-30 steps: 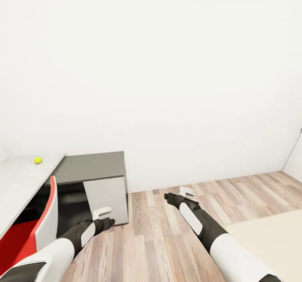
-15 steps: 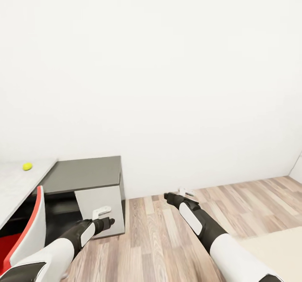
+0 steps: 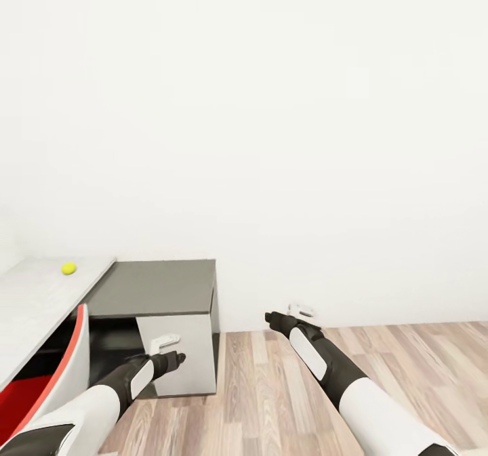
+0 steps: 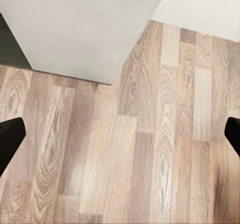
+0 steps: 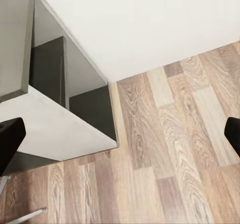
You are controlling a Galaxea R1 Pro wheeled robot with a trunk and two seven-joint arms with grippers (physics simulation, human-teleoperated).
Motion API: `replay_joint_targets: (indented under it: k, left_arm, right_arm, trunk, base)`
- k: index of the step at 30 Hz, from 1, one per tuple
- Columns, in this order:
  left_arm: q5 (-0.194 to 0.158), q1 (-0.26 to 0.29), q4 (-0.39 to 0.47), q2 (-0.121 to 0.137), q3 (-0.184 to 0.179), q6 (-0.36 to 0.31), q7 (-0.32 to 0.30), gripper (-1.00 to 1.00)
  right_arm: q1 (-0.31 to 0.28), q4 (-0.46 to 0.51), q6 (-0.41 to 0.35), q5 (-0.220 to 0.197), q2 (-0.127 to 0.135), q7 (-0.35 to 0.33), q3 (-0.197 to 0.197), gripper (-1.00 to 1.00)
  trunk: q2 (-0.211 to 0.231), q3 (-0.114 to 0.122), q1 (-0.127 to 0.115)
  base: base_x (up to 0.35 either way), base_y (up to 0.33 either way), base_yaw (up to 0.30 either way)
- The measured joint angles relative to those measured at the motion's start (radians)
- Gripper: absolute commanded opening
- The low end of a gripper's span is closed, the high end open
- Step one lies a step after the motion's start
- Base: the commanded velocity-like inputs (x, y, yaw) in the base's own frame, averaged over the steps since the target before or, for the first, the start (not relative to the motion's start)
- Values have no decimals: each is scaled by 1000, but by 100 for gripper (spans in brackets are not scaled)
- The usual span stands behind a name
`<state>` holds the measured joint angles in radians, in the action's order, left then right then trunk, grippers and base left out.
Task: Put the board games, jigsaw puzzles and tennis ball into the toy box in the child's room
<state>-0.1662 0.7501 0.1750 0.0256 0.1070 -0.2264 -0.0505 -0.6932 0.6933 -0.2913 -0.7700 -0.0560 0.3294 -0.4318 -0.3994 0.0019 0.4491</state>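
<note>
The yellow-green tennis ball (image 3: 68, 268) lies on the white table (image 3: 34, 300) at the far left of the head view. My left gripper (image 3: 166, 347) hovers low in front of the cabinet. In the left wrist view its fingers (image 4: 10, 141) stand far apart over bare floor, so the left gripper (image 4: 120, 136) is open. My right gripper (image 3: 298, 312) is held out over the wooden floor, and in the right wrist view the right gripper (image 5: 120, 136) is also open and empty. The board games, jigsaw puzzles, toy box and bed are out of view.
A low cabinet with a dark grey top (image 3: 156, 286) stands against the white wall beside the table's end. A red and white chair (image 3: 61, 375) sits at lower left, under my left arm. Wooden floor (image 3: 271, 388) stretches to the right of the cabinet.
The camera has moved: the wall and cabinet sit differently in the picture, and the beige corner at lower right has left the view. Both arms hold the same pose.
</note>
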Motion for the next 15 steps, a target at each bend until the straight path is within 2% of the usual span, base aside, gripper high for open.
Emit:
replay_joint_targets:
  k: [5,15]
  left_arm:
    - [0,0,0,-1,0,0,0,100]
    - [0,0,0,-1,-1,0,0,100]
  right_arm:
    - [0,0,0,0,0,0,0,100]
    - [0,0,-1,1,0,0,0,100]
  trunk:
    - [0,1,0]
    - [0,2,0]
  base:
    - [264,-180,174]
    - [177,-153,17]
